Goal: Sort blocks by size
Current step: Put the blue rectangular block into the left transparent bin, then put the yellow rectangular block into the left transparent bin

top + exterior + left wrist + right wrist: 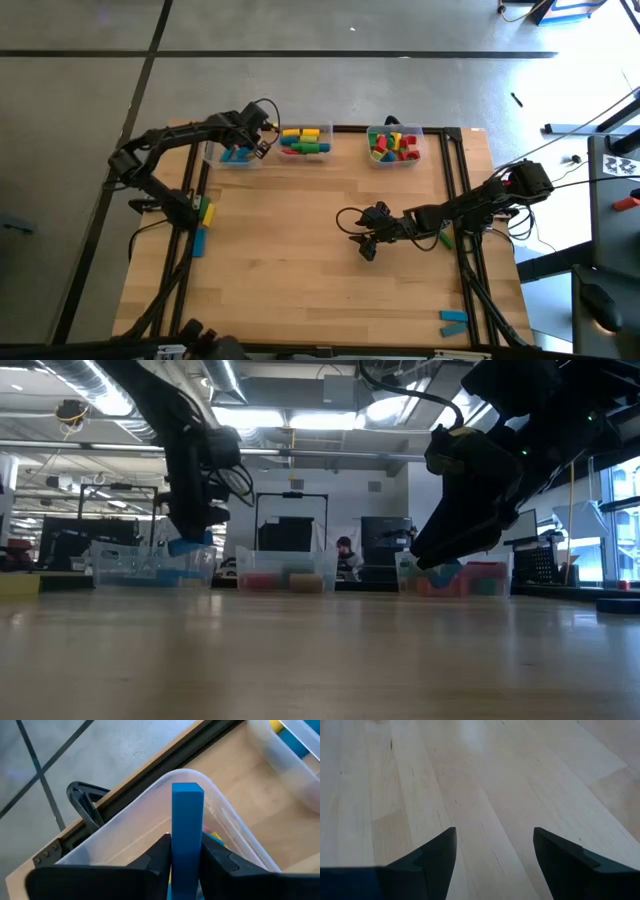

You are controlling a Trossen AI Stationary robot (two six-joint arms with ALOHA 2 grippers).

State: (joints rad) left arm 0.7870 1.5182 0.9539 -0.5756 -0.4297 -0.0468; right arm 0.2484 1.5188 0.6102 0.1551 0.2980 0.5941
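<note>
You're most of the way: three bins (404,156) hold sorted blocks, your left pincer (186,851) grips a long blue block (187,827) over the left bin (235,827), your right pincer (495,851) hangs wide and empty over the desk (300,260), and a few strays (203,225) remain at the edges.

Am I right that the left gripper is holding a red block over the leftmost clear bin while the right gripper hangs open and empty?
Not quite: the block in the left gripper is blue, not red, as the left wrist view shows. The rest holds: it is over the leftmost clear bin, and the right gripper is open and empty.
</note>
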